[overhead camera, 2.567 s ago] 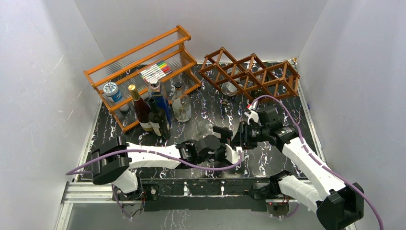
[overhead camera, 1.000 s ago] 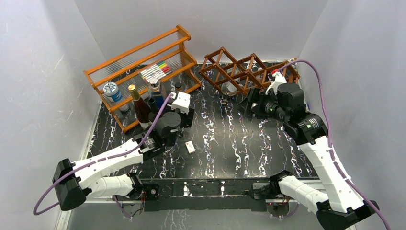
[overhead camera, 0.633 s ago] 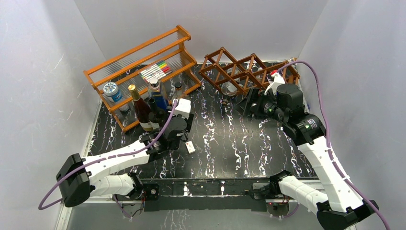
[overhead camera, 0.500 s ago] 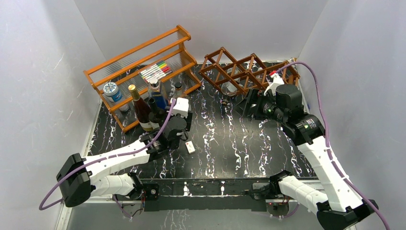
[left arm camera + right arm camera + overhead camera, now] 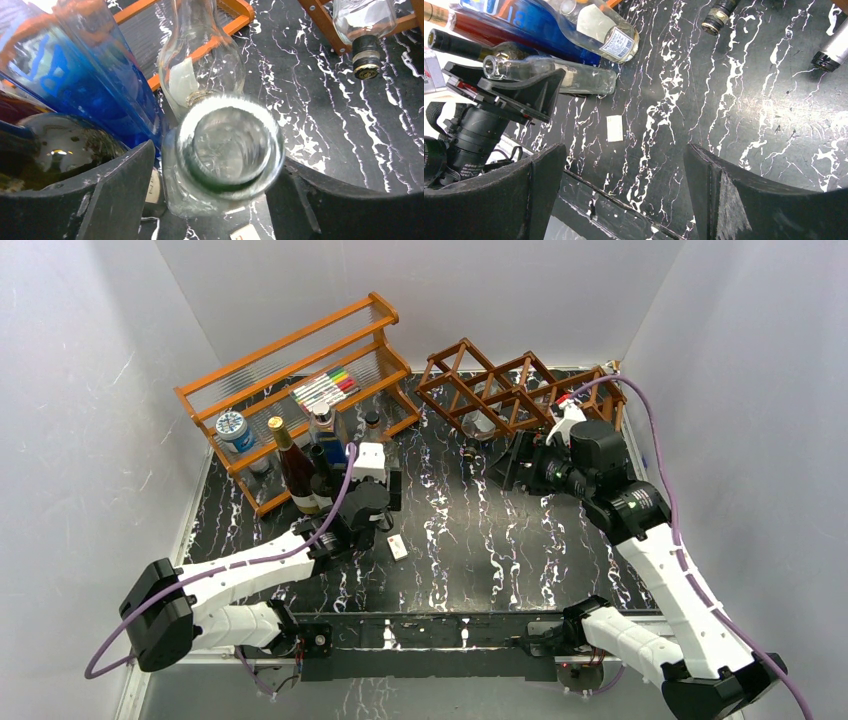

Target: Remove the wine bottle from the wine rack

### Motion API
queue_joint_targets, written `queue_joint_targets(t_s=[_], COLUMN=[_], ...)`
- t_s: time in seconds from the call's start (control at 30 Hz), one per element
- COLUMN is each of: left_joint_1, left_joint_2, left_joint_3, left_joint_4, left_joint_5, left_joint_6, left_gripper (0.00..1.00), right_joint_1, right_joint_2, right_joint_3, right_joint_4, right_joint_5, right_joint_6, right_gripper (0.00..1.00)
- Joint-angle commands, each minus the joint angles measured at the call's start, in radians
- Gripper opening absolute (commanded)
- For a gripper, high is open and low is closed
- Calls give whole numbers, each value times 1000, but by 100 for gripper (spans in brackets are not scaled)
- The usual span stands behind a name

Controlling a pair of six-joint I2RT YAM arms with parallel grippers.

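Note:
The dark brown lattice wine rack [image 5: 520, 390] stands at the back right. A clear wine bottle [image 5: 478, 424] lies in a low cell, its black-capped neck [image 5: 365, 60] pointing out over the table. In the right wrist view two capped necks show, a dark neck [image 5: 715, 20] and a pale neck [image 5: 833, 50]. My right gripper [image 5: 505, 465] [image 5: 624, 147] hangs open and empty just in front of the rack. My left gripper [image 5: 385, 488] [image 5: 217, 155] straddles the top of an upright clear bottle [image 5: 227, 150] [image 5: 574, 77] by the bottle group. A narrow gap shows at its left finger [image 5: 125, 185].
An orange tiered shelf [image 5: 300, 390] at the back left carries markers [image 5: 325, 388] and a tin [image 5: 232, 428]. A red bottle [image 5: 292, 465], a blue bottle [image 5: 85, 85], a dark bottle [image 5: 322, 480] and another clear bottle [image 5: 202, 65] crowd before it. A small white card [image 5: 397, 547] lies mid-table.
The left jaws are opening around the upright clear bottle. The right gripper has moved back toward the rack and opened wide.

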Motion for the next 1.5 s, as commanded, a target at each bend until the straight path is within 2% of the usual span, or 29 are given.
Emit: queue_joint_targets(t_s=[0.0,0.1,0.17,0.37,0.5,0.57,0.67,0.83,0.97,1.07,1.1,1.2,1.27,1.37,1.47], left_joint_1=[3,2,3,3,2,2,2,2,3,3,3,3,40,51,51], left_joint_2=[-12,-39,-59,-140,-209,-246,-298,-353,-343,-299,-255,-126,-105,-212,-225], left_joint_3=[6,22,44,105,149,172,206,275,312,348,369,416,420,265,162], left_joint_4=[-27,-59,-96,-200,-232,-254,-289,-305,-228,-160,-95,99,105,153,186], left_joint_5=[2,24,39,74,231,292,340,410,484,530,560,589,644,637,555], left_joint_6=[-28,-21,-16,8,128,166,203,249,337,411,476,574,549,579,702], left_gripper=[82,95,98,98,98,98,98,98,98,98,98,98,98,98,98], right_joint_1=[3,3,3,3,2,3,3,2,3,3,2,3,4,4,9], right_joint_2=[-4,3,13,28,41,61,99,137,176,221,258,377,446,606,716], right_joint_3=[-8,-21,-27,-55,-86,-100,-107,-141,-173,-176,-167,-199,-209,-156,-112], right_joint_4=[49,52,57,77,91,85,68,182,312,372,392,585,689,812,883], right_joint_5=[-13,-11,-13,-28,-19,33,90,81,89,157,218,359,367,402,410], right_joint_6=[0,-8,-8,3,-13,-33,-46,-34,-23,-21,-22,5,45,81,127], right_gripper=[98,98,98,98,98,98,98,98,98,98,98,98,98,98,98])
